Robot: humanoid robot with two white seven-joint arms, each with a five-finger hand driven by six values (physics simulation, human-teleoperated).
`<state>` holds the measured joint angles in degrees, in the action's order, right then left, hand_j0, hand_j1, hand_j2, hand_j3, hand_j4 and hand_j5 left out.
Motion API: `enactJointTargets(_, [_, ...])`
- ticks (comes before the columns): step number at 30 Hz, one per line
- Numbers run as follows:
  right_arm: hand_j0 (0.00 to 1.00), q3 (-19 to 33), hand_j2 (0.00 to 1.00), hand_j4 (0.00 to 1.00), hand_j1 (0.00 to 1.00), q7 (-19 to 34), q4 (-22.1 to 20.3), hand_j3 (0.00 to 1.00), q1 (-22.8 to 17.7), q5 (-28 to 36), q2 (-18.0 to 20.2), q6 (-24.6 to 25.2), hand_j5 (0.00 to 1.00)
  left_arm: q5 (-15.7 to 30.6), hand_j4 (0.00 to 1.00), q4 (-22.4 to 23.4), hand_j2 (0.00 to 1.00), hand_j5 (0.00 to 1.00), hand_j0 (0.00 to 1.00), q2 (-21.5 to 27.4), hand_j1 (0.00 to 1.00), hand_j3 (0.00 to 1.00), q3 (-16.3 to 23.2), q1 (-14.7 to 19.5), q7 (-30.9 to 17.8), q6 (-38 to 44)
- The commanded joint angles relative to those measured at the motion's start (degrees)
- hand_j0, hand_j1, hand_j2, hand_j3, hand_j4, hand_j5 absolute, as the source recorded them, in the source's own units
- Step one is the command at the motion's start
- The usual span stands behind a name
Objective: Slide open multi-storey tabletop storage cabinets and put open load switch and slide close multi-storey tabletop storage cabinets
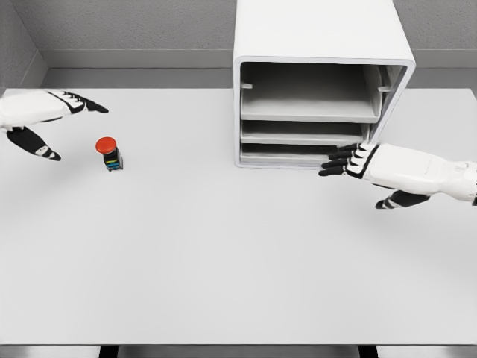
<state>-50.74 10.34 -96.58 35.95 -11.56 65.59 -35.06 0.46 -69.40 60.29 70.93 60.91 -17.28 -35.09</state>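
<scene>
While the switch [110,153] sits at nine o'clock, our left hand [41,119] spreads empty beside it; our right hand [365,162], fingers extended, holds nothing at the cabinet [320,45].

A white table [223,261] fills most of the view, its top plain and smooth, with a near edge running along six o'clock. Past its far edge, from nine round to three o'clock, a grey wall [134,26] rises, with a paler band along its foot. A corner of that wall shows at ten o'clock.
</scene>
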Motion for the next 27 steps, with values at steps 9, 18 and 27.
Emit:
enactJointTargets(9, [1.0, -2.43, 1.0, 1.0, 1.0, -4.27, -0.36, 1.0, 6.33, 7.34, -6.53, 0.06, 1.0, -3.62, 1.0, 2.17, 1.0, 1.0, 1.0, -4.31, 1.0, 1.0, 1.05, 0.09, -0.12, 0.09])
enactJointTargets(18, [1.0, -13.59, 1.0, 1.0, 1.0, 6.8, -0.36, 1.0, 18.98, 7.43, -2.49, 0.06, 1.0, -4.51, 1.0, 5.51, 1.0, 1.0, 1.0, -6.77, 1.0, 1.0, 1.14, -0.35, -0.21, 0.09])
enactJointTargets(27, [1.0, -17.29, 1.0, 1.0, 1.0, 6.45, 1.57, 1.0, 22.76, 11.21, -8.99, 0.06, 1.0, -5.74, 1.0, 10.08, 1.0, 1.0, 1.0, -10.37, 1.0, 1.0, 1.14, -0.88, -0.3, 0.09])
